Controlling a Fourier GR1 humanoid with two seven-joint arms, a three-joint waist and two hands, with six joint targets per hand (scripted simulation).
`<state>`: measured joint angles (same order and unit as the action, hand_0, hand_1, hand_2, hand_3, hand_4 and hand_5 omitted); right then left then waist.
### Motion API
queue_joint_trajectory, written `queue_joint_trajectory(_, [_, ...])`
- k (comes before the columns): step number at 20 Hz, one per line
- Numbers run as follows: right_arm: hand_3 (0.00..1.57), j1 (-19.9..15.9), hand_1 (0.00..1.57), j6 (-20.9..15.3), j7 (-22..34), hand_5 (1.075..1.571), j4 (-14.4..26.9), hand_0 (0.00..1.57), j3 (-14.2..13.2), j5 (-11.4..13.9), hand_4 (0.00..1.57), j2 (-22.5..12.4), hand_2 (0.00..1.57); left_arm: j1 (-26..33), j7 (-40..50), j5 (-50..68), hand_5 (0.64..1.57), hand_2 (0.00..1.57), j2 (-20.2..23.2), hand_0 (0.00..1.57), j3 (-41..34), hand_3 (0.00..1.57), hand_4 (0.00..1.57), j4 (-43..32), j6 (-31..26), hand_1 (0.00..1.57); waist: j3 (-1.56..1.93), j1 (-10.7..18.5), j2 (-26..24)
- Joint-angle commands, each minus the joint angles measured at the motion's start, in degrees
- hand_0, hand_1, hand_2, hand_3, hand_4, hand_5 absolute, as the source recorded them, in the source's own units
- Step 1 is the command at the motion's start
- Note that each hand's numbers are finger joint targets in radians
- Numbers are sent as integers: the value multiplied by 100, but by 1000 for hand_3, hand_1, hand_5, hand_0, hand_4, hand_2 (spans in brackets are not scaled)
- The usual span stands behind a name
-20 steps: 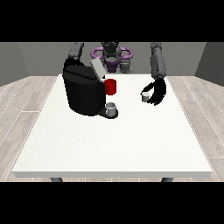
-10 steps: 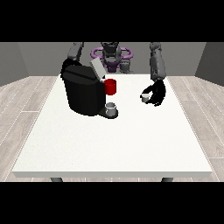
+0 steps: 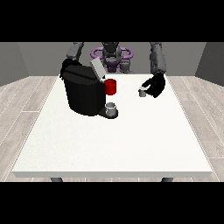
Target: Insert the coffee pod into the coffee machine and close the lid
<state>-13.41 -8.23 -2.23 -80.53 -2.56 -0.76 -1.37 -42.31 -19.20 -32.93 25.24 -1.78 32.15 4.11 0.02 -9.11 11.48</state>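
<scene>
The black coffee machine [image 3: 84, 92] stands on the white counter [image 3: 113, 140], and I take it as my landmark. Its grey lid [image 3: 96, 68] is raised, tilting up from the top of the machine on the side facing my body. A red part [image 3: 110, 86] juts out of the machine's front at the side nearest the counter's middle, and under it a small grey cup [image 3: 111, 107] sits on the machine's base plate.

My hand at the view's right [image 3: 154, 85] hangs above the counter, well apart from the coffee machine and off to its right in the view, about level with the red part. My fingers curl inward there, closed round the small grey coffee pod [image 3: 142, 92], which shows at the edge of my hand that faces the machine. The pod is held above the counter, between my hand and the machine, not yet at the open lid.

My hand at the view's left [image 3: 65, 67] is behind the coffee machine's far upper corner, mostly hidden by the machine's body. Only a dark bit of it shows there, and I cannot tell whether its fingers are apart or together.
</scene>
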Motion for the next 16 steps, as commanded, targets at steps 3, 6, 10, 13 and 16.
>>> queue_joint_trajectory(3, [0,-134,0,74,203,1571,324,0,-208,-117,442,-179,0,-568,304,68,1571,1362,-12,1289,-17,1337,557,211,-636,1289,-1,-53,-291])
queue_joint_trajectory(6, [0,-124,0,20,-3,1571,445,0,-89,-79,505,-41,0,-742,153,8,1571,1331,147,1256,1,1292,545,363,-811,1256,-1,13,-282])
queue_joint_trajectory(10, [0,38,0,33,-36,1571,479,0,7,-36,468,10,0,-601,351,-81,1571,1331,-89,1256,-17,1292,545,393,-715,1256,-2,-22,-406])
queue_joint_trajectory(13, [0,-161,0,67,-412,1571,967,0,-287,-119,407,-127,0,-975,593,-90,1571,1323,-155,1235,91,1291,571,684,-1103,1235,1,182,-420])
queue_joint_trajectory(16, [0,127,0,79,-640,1571,611,0,243,-71,492,131,0,-1215,516,-17,1571,1342,136,1272,-160,1293,548,521,-1141,1272,-1,-200,-271])
